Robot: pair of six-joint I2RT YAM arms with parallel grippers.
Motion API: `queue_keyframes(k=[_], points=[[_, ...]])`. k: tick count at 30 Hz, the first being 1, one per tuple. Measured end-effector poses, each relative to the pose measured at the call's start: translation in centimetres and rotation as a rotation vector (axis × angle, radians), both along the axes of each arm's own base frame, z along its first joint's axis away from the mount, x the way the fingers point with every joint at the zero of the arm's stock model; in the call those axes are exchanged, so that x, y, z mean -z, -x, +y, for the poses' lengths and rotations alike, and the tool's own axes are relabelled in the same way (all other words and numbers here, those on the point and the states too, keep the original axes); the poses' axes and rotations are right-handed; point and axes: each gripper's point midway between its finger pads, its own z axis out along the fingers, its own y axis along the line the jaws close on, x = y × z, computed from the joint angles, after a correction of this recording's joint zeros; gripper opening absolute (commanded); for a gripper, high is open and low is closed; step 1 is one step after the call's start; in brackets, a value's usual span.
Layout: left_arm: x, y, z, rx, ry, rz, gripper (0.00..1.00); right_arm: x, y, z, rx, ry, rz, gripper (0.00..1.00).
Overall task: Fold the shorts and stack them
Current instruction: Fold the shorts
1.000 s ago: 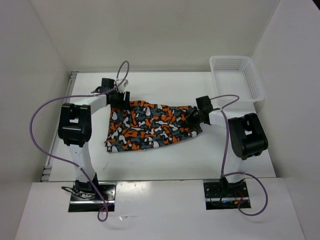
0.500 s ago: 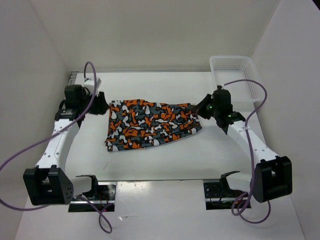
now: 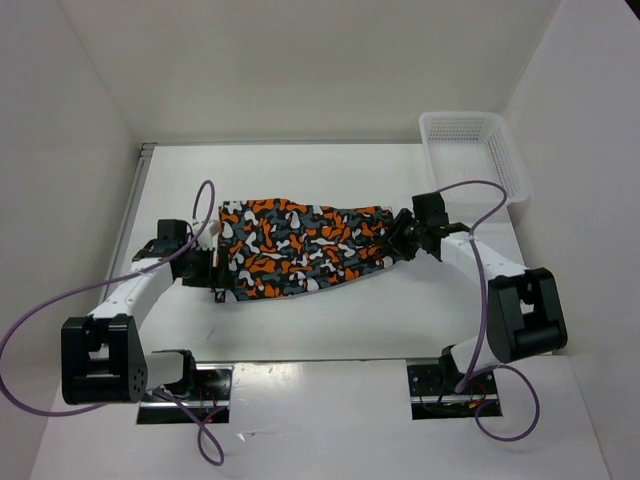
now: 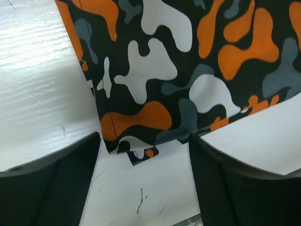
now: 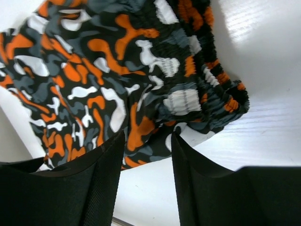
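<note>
The camouflage shorts (image 3: 300,250) lie flat in the middle of the table, waistband to the right. My left gripper (image 3: 212,270) sits low at their near left corner. In the left wrist view this gripper (image 4: 145,162) stands open, wide apart, with the hem corner of the shorts (image 4: 141,153) lying just ahead of the gap, touched by neither finger. My right gripper (image 3: 402,240) is at the gathered waistband end. From the right wrist it (image 5: 148,143) stands open, the shorts (image 5: 117,75) lying flat just beyond its tips, unclamped.
A white mesh basket (image 3: 508,170) stands at the back right corner against the right wall. White walls close in the table on the left, back and right. Purple cables loop off both arms.
The left gripper came from the far left side down to the shorts' near left corner and opened wider. The right gripper rose a little at the waistband end and opened. The shorts stayed put.
</note>
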Motion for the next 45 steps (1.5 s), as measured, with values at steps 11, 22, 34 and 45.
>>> queue_keyframes(k=[11,22,34,45], points=[[0.3,-0.6,0.0,0.0,0.001,0.005,0.0,2.3,-0.5,0.1,0.016,0.001,0.058,0.14],[-9.2,-2.2,-0.4,0.02,0.014,-0.24,0.0,-1.8,-0.5,0.0,0.026,-0.014,-0.033,0.0],[-4.8,5.4,-2.8,0.075,0.127,-0.096,0.93,1.2,6.6,-1.6,0.097,-0.018,0.101,0.76],[-6.7,-2.0,-2.8,0.101,0.115,-0.193,0.81,-3.3,1.9,-3.7,0.2,0.015,-0.046,0.94]])
